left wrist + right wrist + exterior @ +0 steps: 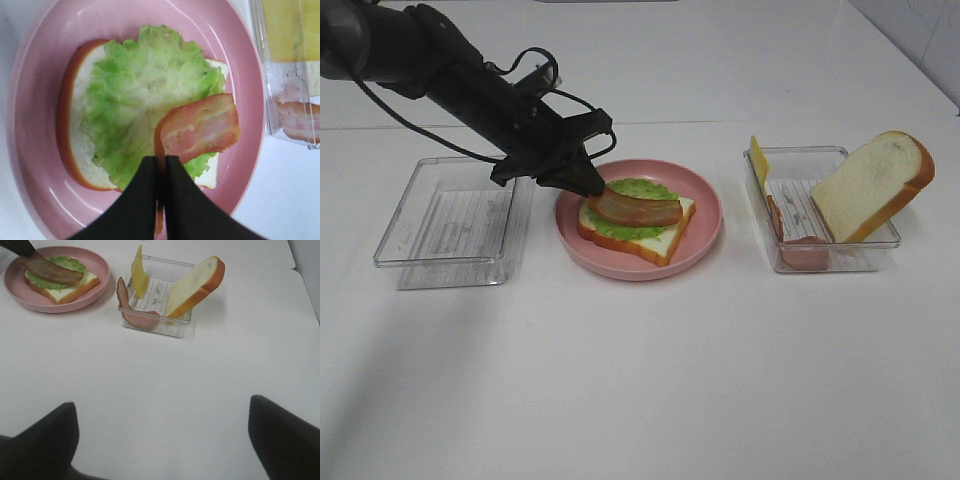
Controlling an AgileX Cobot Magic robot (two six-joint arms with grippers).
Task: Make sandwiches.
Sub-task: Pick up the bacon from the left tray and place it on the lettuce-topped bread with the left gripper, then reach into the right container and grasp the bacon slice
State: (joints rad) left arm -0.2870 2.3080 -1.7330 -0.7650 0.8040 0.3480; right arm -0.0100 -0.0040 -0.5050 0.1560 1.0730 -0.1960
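On the pink plate (708,232) lies a bread slice (665,240) topped with green lettuce (638,187). My left gripper (592,185) is shut on one end of a brown bacon strip (638,208), which rests across the lettuce. The left wrist view shows the shut gripper (161,165) pinching the bacon (200,130) over the lettuce (145,90) and bread (75,145). My right gripper (162,440) stands open over bare table, well short of the tray, with nothing between its fingers (45,440). It does not show in the exterior high view.
A clear tray (825,262) right of the plate holds a leaning bread slice (875,185), a yellow cheese slice (758,160) and reddish ham (805,252). An empty clear tray (450,220) sits left of the plate. The left arm stretches over that empty tray.
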